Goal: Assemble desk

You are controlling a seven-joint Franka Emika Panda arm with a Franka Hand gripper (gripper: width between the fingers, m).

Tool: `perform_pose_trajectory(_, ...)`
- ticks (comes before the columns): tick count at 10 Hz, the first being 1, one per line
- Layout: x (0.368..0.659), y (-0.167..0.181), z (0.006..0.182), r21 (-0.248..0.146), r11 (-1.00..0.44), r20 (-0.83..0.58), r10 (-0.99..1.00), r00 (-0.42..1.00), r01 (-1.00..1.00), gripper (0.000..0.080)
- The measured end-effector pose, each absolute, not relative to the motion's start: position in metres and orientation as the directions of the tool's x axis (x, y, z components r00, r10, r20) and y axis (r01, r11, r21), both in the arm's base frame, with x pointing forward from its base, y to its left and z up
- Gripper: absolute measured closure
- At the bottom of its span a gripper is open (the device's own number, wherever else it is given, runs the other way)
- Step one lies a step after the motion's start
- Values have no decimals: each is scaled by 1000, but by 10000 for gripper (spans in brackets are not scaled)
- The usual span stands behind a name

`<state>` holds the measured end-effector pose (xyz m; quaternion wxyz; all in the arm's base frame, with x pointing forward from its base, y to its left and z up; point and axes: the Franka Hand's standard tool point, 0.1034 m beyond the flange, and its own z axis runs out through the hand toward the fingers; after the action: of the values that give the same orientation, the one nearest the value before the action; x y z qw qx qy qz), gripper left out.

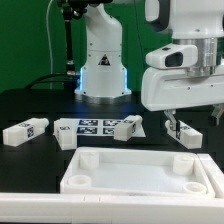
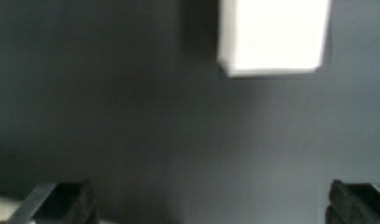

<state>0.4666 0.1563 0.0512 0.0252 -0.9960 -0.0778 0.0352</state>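
In the exterior view, the gripper (image 1: 190,118) hangs at the right of the frame, just above a white leg (image 1: 186,135) that lies on the black table (image 1: 30,100). The wrist view shows its fingers (image 2: 55,202) spread wide with only dark table between them; they grip nothing. The leg (image 2: 276,37) lies beyond the fingertips, outside the gap and nearer one finger. The tabletop (image 1: 140,183) sits rim-up at the lower centre of the exterior view. Three more legs (image 1: 25,131) lie across the middle left, around the marker board (image 1: 93,126).
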Motion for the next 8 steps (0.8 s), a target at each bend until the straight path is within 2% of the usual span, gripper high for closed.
perform_pose_trajectory(1,461,161,49,-47,-988,-155,154,976,148,151)
perform_pose_trajectory(4,461,159,47,-44,-988,-296,158,942,151,151)
perform_pose_trajectory(8,449,154,40,-5,-987,-549,138,824,162,151)
